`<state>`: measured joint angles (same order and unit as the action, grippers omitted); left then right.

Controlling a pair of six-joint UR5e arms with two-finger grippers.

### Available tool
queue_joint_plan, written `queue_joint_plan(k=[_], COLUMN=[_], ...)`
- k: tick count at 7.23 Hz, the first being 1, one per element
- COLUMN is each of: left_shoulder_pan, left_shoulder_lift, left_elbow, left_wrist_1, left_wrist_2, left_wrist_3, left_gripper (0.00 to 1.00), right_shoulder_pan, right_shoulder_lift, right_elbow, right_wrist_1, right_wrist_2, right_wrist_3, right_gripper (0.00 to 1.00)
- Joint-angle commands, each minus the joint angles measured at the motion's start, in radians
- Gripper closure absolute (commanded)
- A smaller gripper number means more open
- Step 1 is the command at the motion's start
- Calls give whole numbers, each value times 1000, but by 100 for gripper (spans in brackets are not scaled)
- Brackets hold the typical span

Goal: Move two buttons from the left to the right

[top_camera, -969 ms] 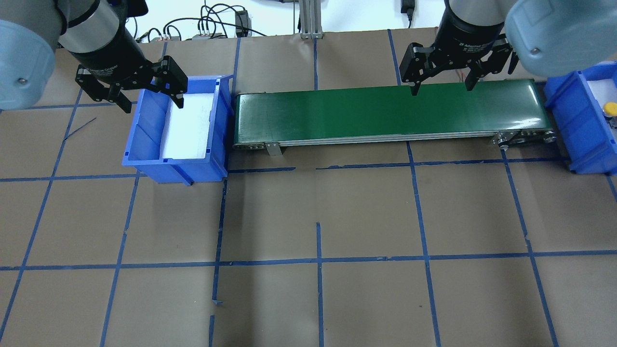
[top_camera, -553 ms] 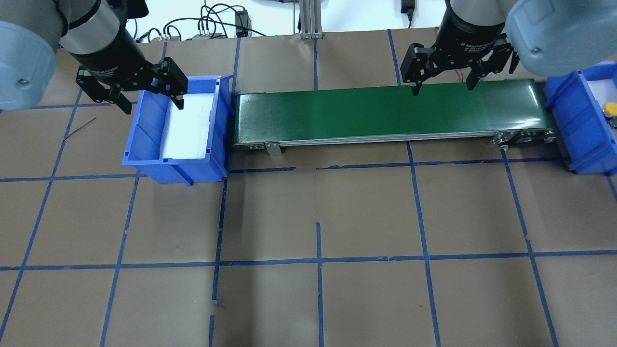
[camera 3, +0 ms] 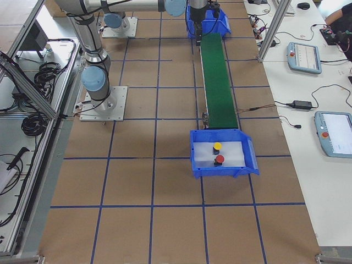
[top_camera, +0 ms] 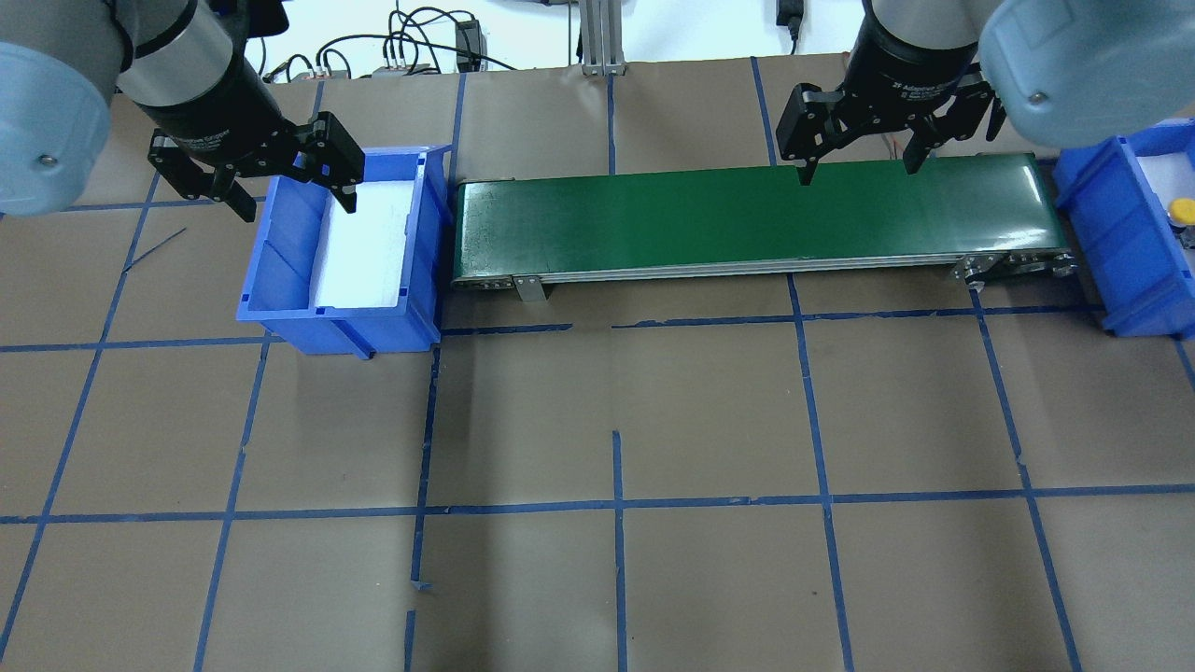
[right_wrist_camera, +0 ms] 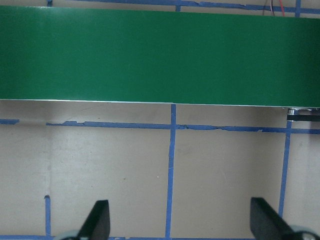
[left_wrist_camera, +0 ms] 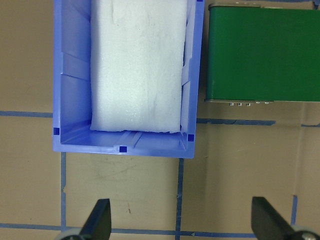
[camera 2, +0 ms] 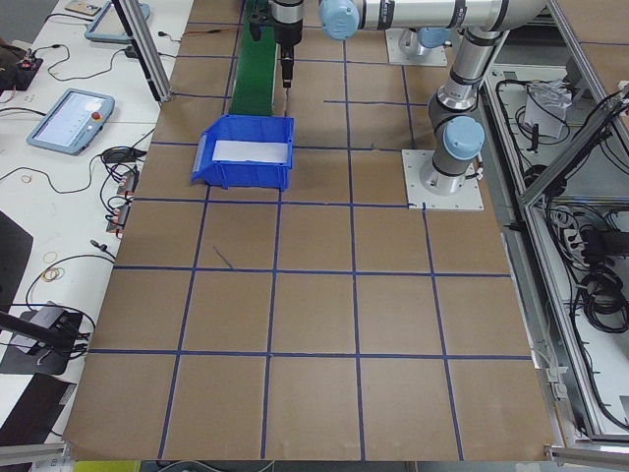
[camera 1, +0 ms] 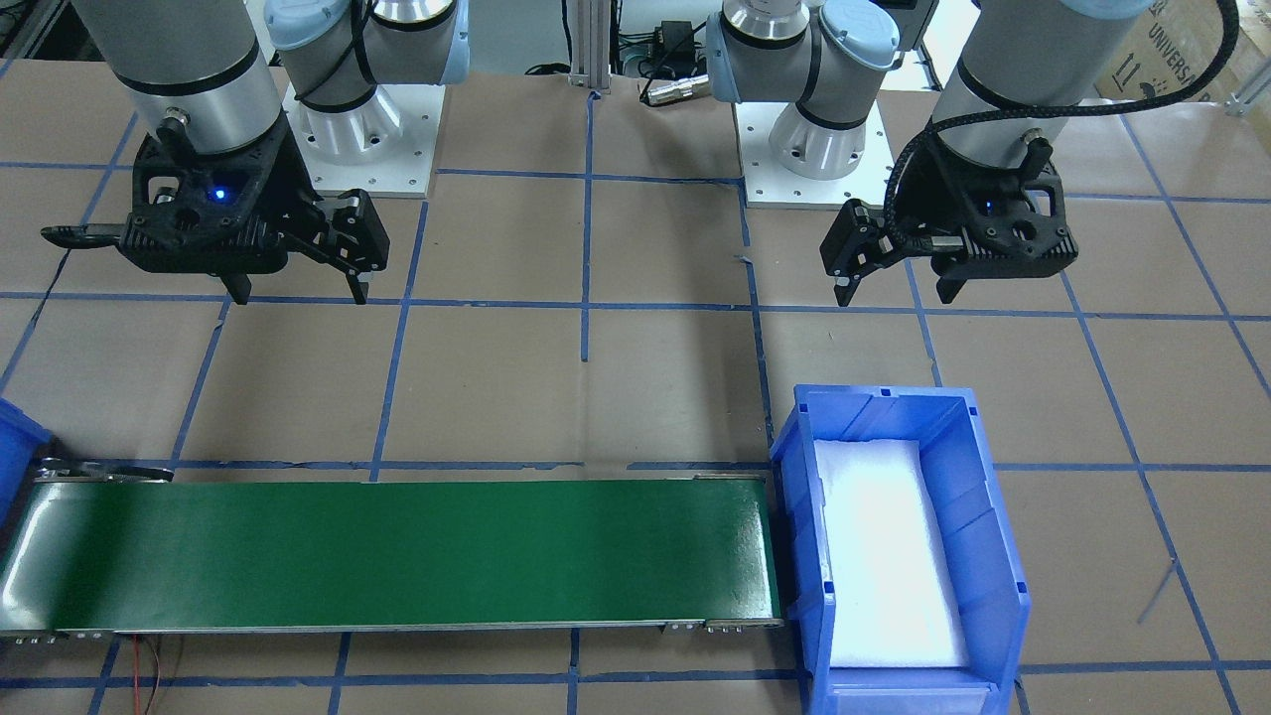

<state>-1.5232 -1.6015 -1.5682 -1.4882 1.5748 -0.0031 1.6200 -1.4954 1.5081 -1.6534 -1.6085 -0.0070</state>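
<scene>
The yellow button [camera 3: 217, 146] and the red button [camera 3: 219, 159] stand on white foam inside the right blue bin [camera 3: 198, 159]. In the overhead view only the yellow button [top_camera: 1183, 210] shows, at the frame's right edge. My left gripper [top_camera: 299, 207] is open and empty above the near rim of the left blue bin [top_camera: 280, 280]; it also shows in the front view [camera 1: 894, 295]. My right gripper [top_camera: 857, 174] is open and empty above the near edge of the green conveyor belt [top_camera: 747, 219]; it also shows in the front view [camera 1: 298, 295].
The left bin [left_wrist_camera: 70, 75] holds only a white foam pad [left_wrist_camera: 137, 65]. The conveyor [camera 1: 397, 556] spans between the two bins and carries nothing. The table is brown paper with a blue tape grid. Cables and tablets lie beyond the table's far edge.
</scene>
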Motion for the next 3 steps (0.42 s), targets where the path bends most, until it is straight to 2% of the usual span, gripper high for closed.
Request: queue_joint_plan(k=[1, 3], left_shoulder_pan=[-2, -5], left_shoulder_lift=[0, 0], left_elbow=[-1, 0], left_wrist_1=[0, 0], left_wrist_2=[-1, -1], left_wrist_3=[0, 0], left_gripper=[0, 0], right_shoulder_pan=[-2, -2], right_shoulder_lift=[1, 1], right_elbow=[3, 15], right_wrist_1=[4, -2], right_wrist_2=[4, 6], right_wrist_3=[-10, -2], right_gripper=[0, 0])
